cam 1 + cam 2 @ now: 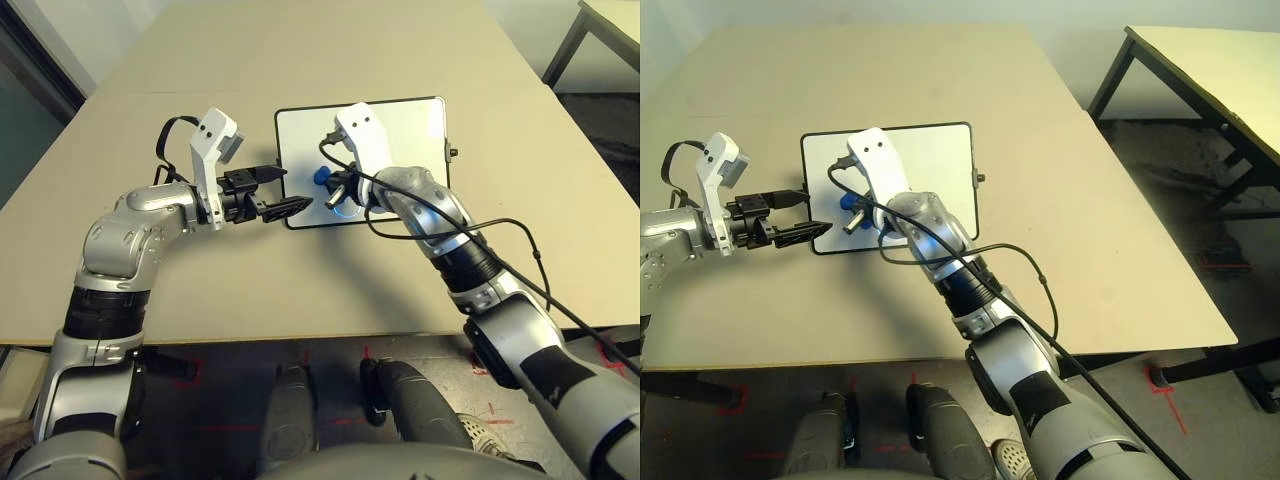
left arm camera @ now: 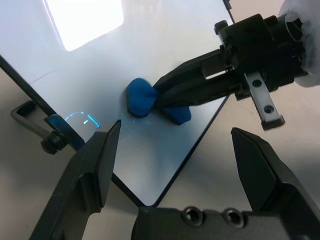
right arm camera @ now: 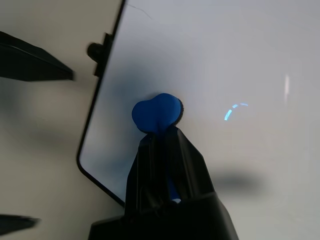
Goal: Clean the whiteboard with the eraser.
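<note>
From the head camera, the board point(image 1: 400, 130) lies flat on my bench point(image 1: 300, 60), at about 12 o'clock from me. My right tool point(image 1: 328, 186) is pinching the eraser point(image 1: 322, 176) and holds it over the board's near-left part, at roughly 8 o'clock on the board. My left tool point(image 1: 283, 190) sits at the board's left edge by the near-left corner, its fingers spread, nothing between them.

In the left wrist view, my two black fingers point(image 2: 87, 170) stand wide apart. Beyond them the eraser point(image 2: 140, 97) rests against the white surface, squeezed between the fingers of the right tool point(image 2: 170, 97). A short blue arc point(image 2: 80, 118) shows on the board near the frame, beside a side knob point(image 2: 50, 145).

In the right wrist view, my fingers are pressed on the eraser point(image 3: 156, 114), which bulges out past their tips onto the board point(image 3: 225, 50). A small blue mark point(image 3: 232, 111) lies near the eraser, at 3 o'clock from it, apart from it. The board's rounded corner point(image 3: 85, 165) and a knob point(image 3: 97, 50) show on the frame.
</note>
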`<state>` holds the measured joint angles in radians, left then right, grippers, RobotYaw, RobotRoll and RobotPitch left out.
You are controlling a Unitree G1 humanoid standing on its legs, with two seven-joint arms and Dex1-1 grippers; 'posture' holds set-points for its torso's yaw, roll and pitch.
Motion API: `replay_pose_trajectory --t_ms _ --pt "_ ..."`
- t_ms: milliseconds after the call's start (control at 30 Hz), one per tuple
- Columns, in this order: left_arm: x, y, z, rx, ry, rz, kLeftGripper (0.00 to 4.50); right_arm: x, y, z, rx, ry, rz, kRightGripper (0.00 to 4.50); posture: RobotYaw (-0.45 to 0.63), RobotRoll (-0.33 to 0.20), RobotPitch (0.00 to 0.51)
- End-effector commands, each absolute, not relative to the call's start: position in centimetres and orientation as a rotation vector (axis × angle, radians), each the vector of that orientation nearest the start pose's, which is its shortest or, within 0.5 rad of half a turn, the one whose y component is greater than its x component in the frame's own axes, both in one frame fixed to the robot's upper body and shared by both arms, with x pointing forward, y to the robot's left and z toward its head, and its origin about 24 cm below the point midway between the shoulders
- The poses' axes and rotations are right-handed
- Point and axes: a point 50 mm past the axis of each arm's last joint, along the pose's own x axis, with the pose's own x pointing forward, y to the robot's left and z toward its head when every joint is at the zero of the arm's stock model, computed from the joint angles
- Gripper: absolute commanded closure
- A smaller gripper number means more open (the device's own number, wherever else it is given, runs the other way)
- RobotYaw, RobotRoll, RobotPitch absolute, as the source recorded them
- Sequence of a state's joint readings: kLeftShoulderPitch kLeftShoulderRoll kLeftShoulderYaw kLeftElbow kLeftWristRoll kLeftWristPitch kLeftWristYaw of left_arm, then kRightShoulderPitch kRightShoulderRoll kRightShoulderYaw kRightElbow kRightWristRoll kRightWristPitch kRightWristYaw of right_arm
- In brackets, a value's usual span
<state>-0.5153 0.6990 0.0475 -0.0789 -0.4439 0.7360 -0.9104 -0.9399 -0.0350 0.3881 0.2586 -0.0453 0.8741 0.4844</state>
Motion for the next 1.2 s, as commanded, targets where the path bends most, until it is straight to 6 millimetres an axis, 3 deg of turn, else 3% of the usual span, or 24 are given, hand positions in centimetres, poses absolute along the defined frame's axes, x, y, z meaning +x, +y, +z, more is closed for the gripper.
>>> replay_pose_trajectory --t_ms 33,133,467,733,1200 --pt "29.8 20.5 17.8 0.181 0.242 -0.898 0.0 34.3 -0.1 15.2 -0.491 0.371 0.811 4.47 0.01 0.0 0.147" --pt "29.8 20.5 17.8 0.182 0.24 -0.896 0.0 34.5 -0.6 15.0 -0.492 0.377 0.798 4.47 0.01 0.0 0.147" --pt "29.9 20.3 17.9 0.183 0.24 -0.905 0.0 35.0 -4.9 13.8 -0.515 0.432 0.703 4.48 -0.01 0.0 0.145" --pt "29.9 20.3 18.0 0.186 0.241 -0.912 0.0 35.4 -8.7 14.3 -0.5 0.451 0.598 4.48 -0.01 0.0 0.148" --pt "29.9 20.5 18.0 0.186 0.245 -0.905 0.0 35.0 -11.2 14.7 -0.488 0.462 0.537 4.48 -0.01 0.0 0.153"
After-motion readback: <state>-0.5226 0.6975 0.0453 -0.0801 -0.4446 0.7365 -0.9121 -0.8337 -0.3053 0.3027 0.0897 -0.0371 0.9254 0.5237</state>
